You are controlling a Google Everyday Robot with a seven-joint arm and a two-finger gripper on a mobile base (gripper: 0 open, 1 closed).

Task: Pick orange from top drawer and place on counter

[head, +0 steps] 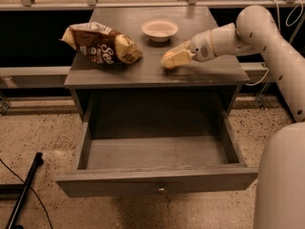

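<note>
Placing step: the robot's 1 claw [170,60] hangs low over the middle of the worktop [205,71], a little nearer the front edge than the back, and appears to be starting to let go of the orange [167,62] at its tip. The fruit shows only as a small rounded orange-tinted lump, blurred against the pale fingers. The drawer [157,184] below stands pulled out with nothing visible inside. A chip bag [102,44] lies by the left edge and a bowl [159,29] near the back edge. Next, judging by this, the claw must settle the fruit and finish letting go gently so it does not roll
</note>
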